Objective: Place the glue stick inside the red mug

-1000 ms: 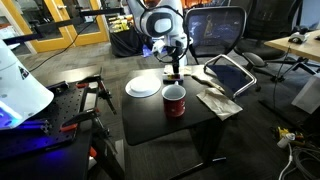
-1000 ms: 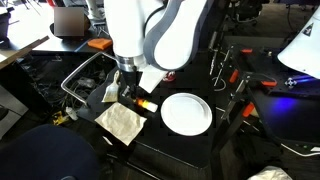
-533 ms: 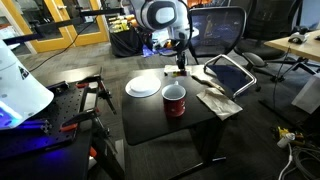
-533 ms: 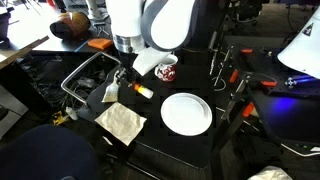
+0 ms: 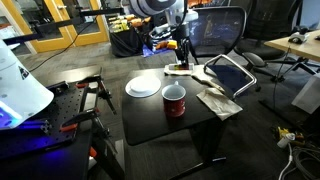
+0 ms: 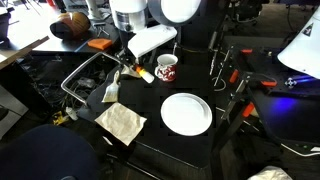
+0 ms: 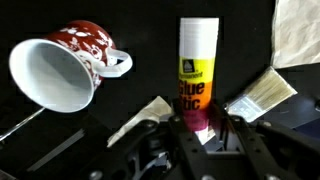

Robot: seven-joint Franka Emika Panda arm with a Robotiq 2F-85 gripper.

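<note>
Arm [image 6: 152, 40] high, apparently tilted; gripper [image 7: 200, 128] clamps glue stick [image 7: 198, 70].

Arm [image 6: 150, 41]: glossy white shells, fat rounded cylindrical links, bulbous joint housings, thin dark seams where segments meet. In an exterior view the arm [image 5: 162, 8] sits at 12 o'clock, white with a dark joint face. Gripper [image 7: 204, 122]: matte black, blocky, two stubby dark fingers [image 7: 183, 132] on hinged linkage bars, at 6 o'clock in the wrist view. A black wrist section joins it to the white link.
</note>
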